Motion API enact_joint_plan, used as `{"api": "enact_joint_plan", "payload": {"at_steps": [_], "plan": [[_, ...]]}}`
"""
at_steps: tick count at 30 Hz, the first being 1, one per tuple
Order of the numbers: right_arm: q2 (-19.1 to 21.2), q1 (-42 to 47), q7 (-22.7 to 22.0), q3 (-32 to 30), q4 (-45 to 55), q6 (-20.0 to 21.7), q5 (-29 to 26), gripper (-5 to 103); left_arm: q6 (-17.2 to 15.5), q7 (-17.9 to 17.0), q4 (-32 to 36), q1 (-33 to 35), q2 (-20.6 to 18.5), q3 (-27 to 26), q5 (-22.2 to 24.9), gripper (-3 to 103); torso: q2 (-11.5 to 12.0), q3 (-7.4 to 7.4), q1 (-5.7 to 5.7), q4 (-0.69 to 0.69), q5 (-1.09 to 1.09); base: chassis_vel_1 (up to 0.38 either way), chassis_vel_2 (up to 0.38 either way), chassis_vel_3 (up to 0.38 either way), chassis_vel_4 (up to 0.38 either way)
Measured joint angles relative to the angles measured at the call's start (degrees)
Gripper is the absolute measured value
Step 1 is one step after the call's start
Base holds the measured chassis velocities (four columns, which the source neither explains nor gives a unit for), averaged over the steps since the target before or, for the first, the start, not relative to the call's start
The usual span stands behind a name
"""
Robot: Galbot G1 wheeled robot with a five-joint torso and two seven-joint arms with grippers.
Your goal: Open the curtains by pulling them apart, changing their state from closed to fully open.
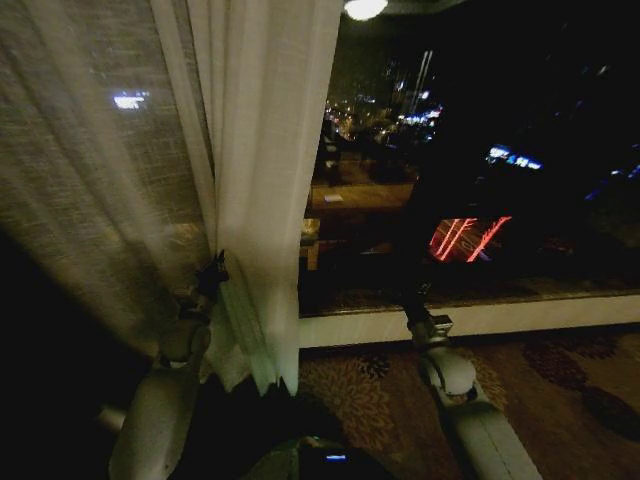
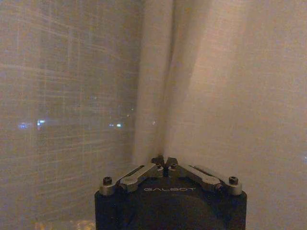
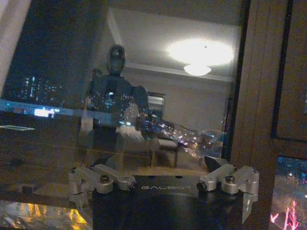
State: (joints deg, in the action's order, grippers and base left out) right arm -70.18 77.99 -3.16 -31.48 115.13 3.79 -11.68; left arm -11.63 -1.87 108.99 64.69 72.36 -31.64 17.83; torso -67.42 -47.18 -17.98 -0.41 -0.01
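Where the sheer cream-white pleated curtain (image 1: 150, 170) hangs bunched at the left of the window, a fold of it is pinched in the left tool (image 1: 213, 272), fingers closed tight on the cloth (image 2: 163, 165). Dark window glass (image 1: 470, 150) is exposed at centre and right. The right tool (image 3: 168, 179) is held spread wide at the glass, gripping nothing.

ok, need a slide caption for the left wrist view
Left gripper shut on a fold of the sheer curtain, city lights glowing through the weave.
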Motion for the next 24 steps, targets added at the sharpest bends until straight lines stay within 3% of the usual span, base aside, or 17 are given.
{"api": "enact_joint_plan", "payload": {"at_steps": [12, 22, 24], "plan": [[-0.01, 0.17, 0.23, -0.12, -0.21, -0.26, 0.16, 100, 0.26, -1.47, 0.40, 0.22, 0.14, -0.72, 0.11, 0, 0.00, 0.00, 0.00, -0.01, -0.02, 0.000, 0.000, 0.000, 0.000], [-0.07, 0.27, 0.74, -0.11, -0.28, -0.53, 0.34, 100, -0.12, -9.53, -2.35, -3.50, -0.18, -5.20, 1.72, 0, 0.00, 0.00, 0.00, -0.02, 0.01, 0.000, 0.000, 0.000, 0.000], [-0.11, 0.25, 0.83, -0.04, -0.31, -0.54, 0.40, 100, -0.11, -9.73, -2.99, -3.66, -0.49, -6.09, 2.18, 0, 0.00, 0.00, 0.00, -0.02, 0.00, 0.000, 0.000, 0.000, 0.000]]}}
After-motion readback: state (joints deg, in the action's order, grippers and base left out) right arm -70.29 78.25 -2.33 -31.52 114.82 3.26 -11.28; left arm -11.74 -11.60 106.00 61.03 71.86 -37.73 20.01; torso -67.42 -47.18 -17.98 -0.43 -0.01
